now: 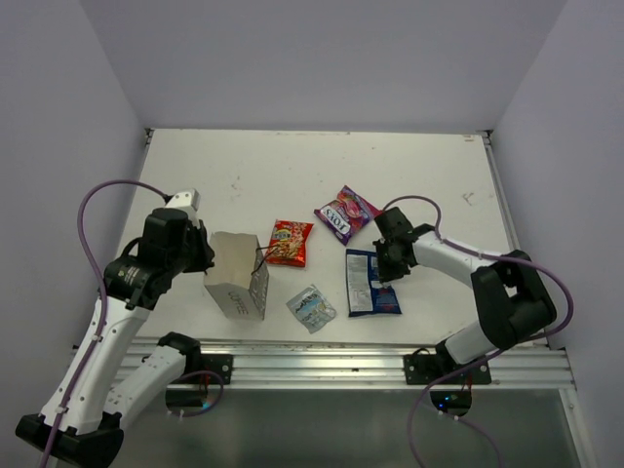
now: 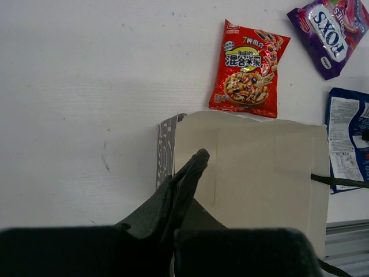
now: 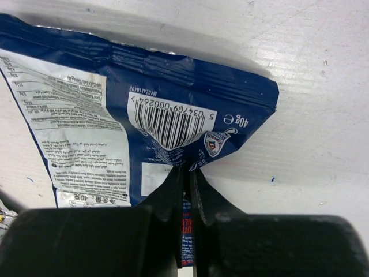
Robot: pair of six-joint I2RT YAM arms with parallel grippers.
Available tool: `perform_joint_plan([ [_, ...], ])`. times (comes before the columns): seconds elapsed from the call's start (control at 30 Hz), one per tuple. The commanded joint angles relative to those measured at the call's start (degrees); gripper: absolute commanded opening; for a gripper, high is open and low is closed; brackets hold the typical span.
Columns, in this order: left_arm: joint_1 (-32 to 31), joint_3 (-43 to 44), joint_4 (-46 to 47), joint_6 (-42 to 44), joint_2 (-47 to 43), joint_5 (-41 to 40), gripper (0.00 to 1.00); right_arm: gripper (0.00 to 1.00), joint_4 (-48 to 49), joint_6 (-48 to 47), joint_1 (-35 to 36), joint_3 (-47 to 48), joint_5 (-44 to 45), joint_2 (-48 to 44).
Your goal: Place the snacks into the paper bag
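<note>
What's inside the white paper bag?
I can't see anything inside but the plain inner walls of the paper bag. The red packet, purple packet, blue packet and silvery packet all lie outside on the table.

Bright, even overhead light; table nearly blown white in wrist views. Top view: purple cast on walls, shadows small & soft. Grey shadow band along upper edge of right wrist frame above blue packet, print sharp. Left gripper & right gripper at frame bottoms dark, blurry. Paper bag evenly lit.
</note>
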Motion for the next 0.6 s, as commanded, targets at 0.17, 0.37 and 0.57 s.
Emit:
perform_joint_plan([
  [0.17, 0.0, 0.6, 0.0, -1.1, -0.9, -0.2, 0.00, 0.00, 0.0, -0.2, 0.6, 0.1, -0.6, -0.1],
  [0.37, 0.0, 0.4, 0.0, -1.4, -1.2, 0.1, 0.00, 0.00, -14.2, -0.6, 3.1, 17.9, 4.6, -10.7],
  [0.57, 0.0, 0.0, 0.4, -1.4, -1.3, 0.5, 0.00, 0.00, -23.1, -0.3, 7.3, 45.8, 2.9, -9.4],
])
